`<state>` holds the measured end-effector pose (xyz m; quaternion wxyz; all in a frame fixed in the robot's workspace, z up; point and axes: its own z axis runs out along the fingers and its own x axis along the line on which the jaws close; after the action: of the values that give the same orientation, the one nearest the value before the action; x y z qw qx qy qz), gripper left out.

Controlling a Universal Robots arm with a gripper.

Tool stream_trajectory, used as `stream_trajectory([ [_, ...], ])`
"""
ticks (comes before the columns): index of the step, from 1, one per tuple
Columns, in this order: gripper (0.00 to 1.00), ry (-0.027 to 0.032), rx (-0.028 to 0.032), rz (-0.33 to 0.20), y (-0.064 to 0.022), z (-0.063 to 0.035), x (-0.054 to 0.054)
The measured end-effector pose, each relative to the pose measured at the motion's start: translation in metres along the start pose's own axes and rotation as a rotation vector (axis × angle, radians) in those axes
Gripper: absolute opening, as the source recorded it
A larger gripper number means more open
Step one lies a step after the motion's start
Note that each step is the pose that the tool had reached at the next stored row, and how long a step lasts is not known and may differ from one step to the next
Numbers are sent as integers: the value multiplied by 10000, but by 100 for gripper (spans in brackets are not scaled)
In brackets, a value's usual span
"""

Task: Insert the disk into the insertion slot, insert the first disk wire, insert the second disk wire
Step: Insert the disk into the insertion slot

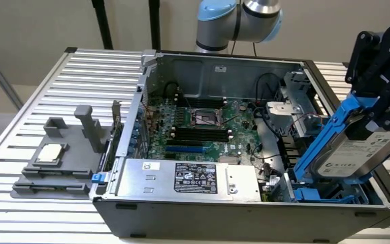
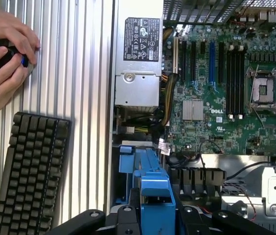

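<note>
A: Grip status?
B: Hand (image 1: 379, 113) clamped on one disk (image 1: 357, 152), tilted; the hand's outer side is cut off at the edge.
A: Target?
B: One insertion slot (image 1: 320, 195) directly below the hand, largely masked by disk.

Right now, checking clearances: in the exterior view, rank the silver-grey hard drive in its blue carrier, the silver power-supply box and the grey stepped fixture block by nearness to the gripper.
1. Silver-grey hard drive in its blue carrier: held by the gripper, exterior view's right.
2. Silver power-supply box: inside the case.
3. Grey stepped fixture block: outside the case, exterior view's left.
</note>
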<state>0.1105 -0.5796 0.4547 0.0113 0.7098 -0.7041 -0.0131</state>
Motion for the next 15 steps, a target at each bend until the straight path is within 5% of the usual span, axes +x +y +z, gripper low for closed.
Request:
stream_trajectory([
  [9,33,-77,0,-137,-1,31,50],
  [15,33,-234,2,-204,-2,59,90],
])
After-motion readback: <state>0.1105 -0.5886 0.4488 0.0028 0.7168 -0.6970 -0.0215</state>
